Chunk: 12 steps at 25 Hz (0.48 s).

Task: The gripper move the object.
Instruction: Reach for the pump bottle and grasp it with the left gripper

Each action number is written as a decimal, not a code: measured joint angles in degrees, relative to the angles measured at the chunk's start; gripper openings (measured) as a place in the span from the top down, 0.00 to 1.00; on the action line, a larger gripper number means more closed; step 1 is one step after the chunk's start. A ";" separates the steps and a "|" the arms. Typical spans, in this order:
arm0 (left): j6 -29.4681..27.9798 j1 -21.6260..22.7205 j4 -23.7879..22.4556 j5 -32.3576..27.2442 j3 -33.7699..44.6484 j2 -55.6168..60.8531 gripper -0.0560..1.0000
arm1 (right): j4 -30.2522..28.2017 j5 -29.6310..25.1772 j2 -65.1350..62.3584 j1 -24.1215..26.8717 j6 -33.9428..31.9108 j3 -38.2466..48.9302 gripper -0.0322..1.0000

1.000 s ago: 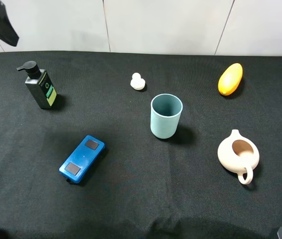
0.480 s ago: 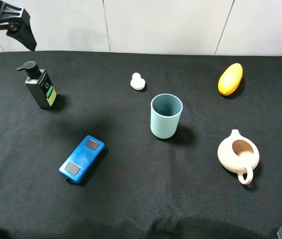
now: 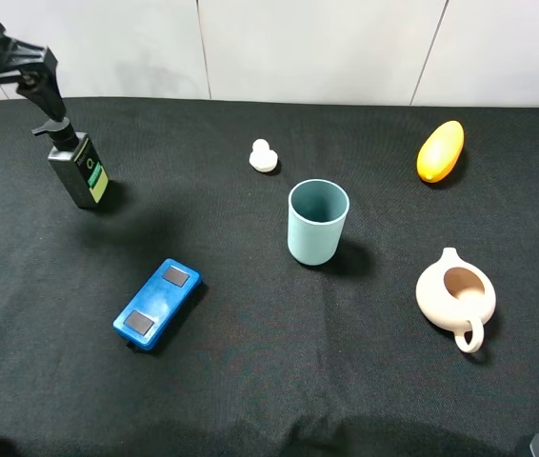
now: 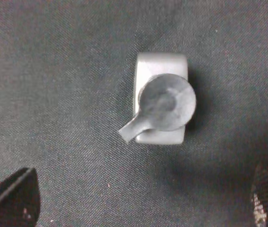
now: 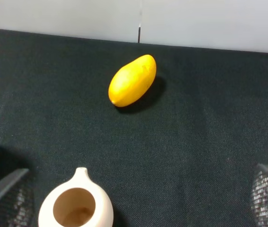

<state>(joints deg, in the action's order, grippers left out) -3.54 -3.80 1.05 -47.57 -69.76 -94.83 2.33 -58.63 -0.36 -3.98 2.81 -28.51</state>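
Surface: black cloth [image 3: 250, 381] over the whole table, with a white panelled wall [image 3: 317, 48] behind its far edge.
Left gripper [image 3: 17, 105]: fingers [image 4: 11, 198] spread wide and holding nothing.
Pump bottle [image 3: 81, 171]: stands upright on the cloth below the left fingers, between them and touching neither.
Left wrist view only: round pump head from above, spout angled toward one finger, cloth showing all round the bottle.
Right gripper [image 5: 138, 194]: fingers wide apart and empty; beige pot [image 5: 77, 208] just ahead between them, yellow fruit [image 5: 131, 80] farther ahead.
High view: blue device [image 3: 156, 305], teal cup [image 3: 317, 221] and small white piece [image 3: 263, 156], all well apart from the left fingers.
Edges: the bottle is near the cloth's left and far edges; bare cloth lies toward the blue device.
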 joint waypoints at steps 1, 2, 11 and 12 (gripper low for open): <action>0.21 0.00 0.08 0.30 0.00 -0.90 0.05 | 0.00 0.00 0.00 0.00 0.00 0.00 0.30; 0.65 0.00 0.29 0.45 0.00 -1.80 0.05 | 0.00 0.00 0.00 0.00 0.00 0.00 0.30; 5.40 0.00 4.17 4.69 0.00 -9.00 0.05 | 0.00 0.00 0.00 0.00 0.00 0.00 0.30; 5.79 0.00 4.41 5.11 0.00 -9.83 0.05 | 0.00 0.00 0.00 0.00 0.00 0.00 0.30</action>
<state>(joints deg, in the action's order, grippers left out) 2.25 -3.80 5.46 -42.46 -69.76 -104.67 2.33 -58.63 -0.36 -3.98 2.81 -28.51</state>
